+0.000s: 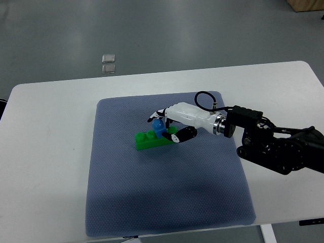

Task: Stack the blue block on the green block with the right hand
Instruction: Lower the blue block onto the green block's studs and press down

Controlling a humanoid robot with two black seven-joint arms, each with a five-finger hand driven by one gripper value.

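A long green block (148, 140) lies on the blue-grey mat (162, 202) near its middle. A small blue block (158, 126) sits on top of the green block, toward its right end. My right hand (166, 125), white with black fingertips, reaches in from the right and closes its fingers around the blue block, thumb (182, 135) low at the front, other fingers behind. Whether the blue block rests fully on the green block cannot be told.
The mat lies on a white table (50, 152). The black right forearm (273, 144) stretches over the table's right part. Two small grey squares (108, 63) lie on the floor beyond the table's far edge.
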